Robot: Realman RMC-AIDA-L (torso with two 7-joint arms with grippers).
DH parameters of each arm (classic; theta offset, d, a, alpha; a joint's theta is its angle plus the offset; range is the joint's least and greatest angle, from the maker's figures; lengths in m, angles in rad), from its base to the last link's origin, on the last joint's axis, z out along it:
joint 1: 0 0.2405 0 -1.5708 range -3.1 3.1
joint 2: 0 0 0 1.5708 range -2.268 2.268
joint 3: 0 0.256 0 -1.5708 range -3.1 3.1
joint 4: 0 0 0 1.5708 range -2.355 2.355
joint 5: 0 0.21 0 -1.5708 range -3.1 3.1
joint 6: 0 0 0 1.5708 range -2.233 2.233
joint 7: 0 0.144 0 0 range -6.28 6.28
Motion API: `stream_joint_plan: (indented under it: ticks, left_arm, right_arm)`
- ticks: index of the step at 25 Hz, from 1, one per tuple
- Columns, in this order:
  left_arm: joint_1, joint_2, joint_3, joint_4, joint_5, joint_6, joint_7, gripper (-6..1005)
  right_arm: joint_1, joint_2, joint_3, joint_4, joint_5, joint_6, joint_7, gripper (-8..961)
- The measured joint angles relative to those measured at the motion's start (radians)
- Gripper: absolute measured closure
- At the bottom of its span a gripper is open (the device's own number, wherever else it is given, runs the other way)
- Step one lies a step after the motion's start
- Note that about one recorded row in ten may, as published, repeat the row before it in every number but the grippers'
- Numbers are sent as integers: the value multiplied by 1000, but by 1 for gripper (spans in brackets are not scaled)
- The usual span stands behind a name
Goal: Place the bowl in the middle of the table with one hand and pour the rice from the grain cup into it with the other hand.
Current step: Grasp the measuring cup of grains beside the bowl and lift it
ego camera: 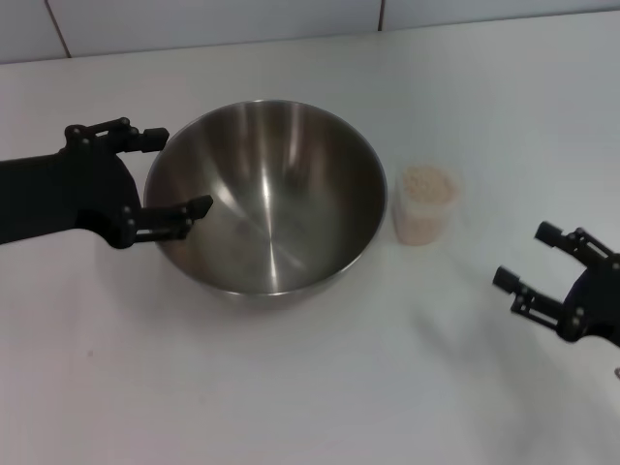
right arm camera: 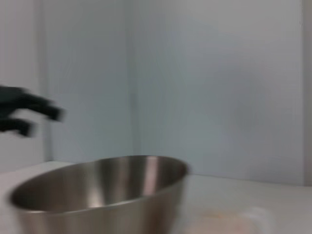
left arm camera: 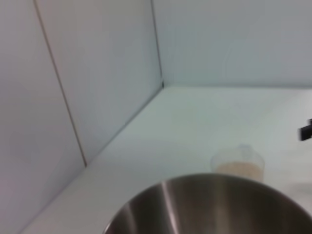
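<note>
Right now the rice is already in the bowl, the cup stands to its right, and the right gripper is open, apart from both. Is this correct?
One thing is wrong: the bowl is empty. The head view shows the rice inside the cup. The cup does stand right of the bowl, and the right gripper is open, apart from both.

In the right wrist view the grain cup (right arm camera: 222,222) is blurred and cut off by the edge.
</note>
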Motion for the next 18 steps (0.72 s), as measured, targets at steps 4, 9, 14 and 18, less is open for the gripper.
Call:
stream_joint_plan:
  ticks: [4, 9, 14, 18]
  left_arm:
    - [24, 0, -18, 63, -94, -5, 130, 156]
    - [23, 1, -34, 163, -168, -28, 234, 152]
    - [22, 2, -39, 195, -174, -31, 240, 152]
    - [23, 2, -39, 200, -175, -31, 240, 152]
  right_arm:
    - [13, 0, 78, 24, 0, 60, 0, 113]
    - [48, 2, 154, 62, 0, 159, 0, 113]
    - [115, 3, 180, 96, 0, 279, 0, 113]
    - [144, 4, 176, 106, 0, 322, -4, 113]
